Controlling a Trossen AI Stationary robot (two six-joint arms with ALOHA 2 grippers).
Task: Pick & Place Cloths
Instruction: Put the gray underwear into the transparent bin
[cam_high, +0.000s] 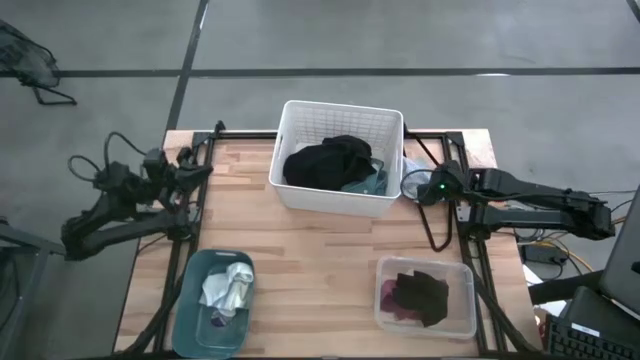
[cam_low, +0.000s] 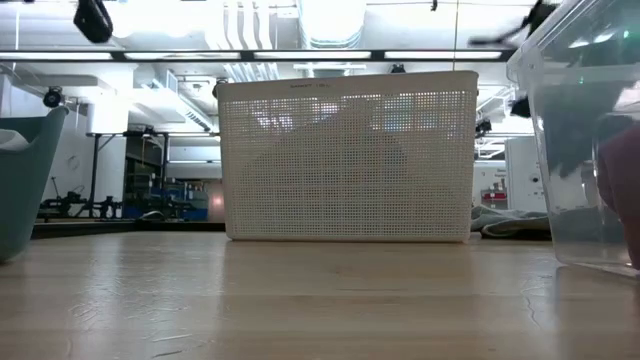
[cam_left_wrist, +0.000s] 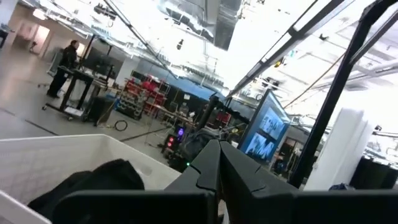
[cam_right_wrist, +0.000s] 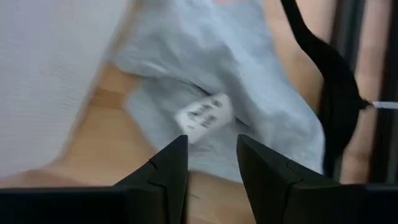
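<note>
A black cloth (cam_high: 328, 160) and a teal-green one (cam_high: 372, 180) lie in the white basket (cam_high: 300, 120). A white-grey cloth (cam_high: 228, 288) lies in the teal bin (cam_high: 190, 310). Black and maroon cloths (cam_high: 418, 293) lie in the clear bin (cam_high: 465, 300). A pale grey cloth with a sewn label (cam_right_wrist: 205, 115) lies flat on the table against the basket's right wall (cam_right_wrist: 50, 74). My right gripper (cam_right_wrist: 211, 152) is open just above this cloth (cam_high: 412, 183), with the label below its fingers. My left gripper (cam_left_wrist: 217, 158) is shut at the table's left edge (cam_high: 200, 172), pointing toward the basket.
The basket (cam_low: 350, 155) stands at the far middle of the table, the teal bin (cam_low: 20, 180) at the near left and the clear bin (cam_low: 590, 140) at the near right. Bare wood lies between them. A black cable (cam_right_wrist: 329, 93) runs beside the grey cloth.
</note>
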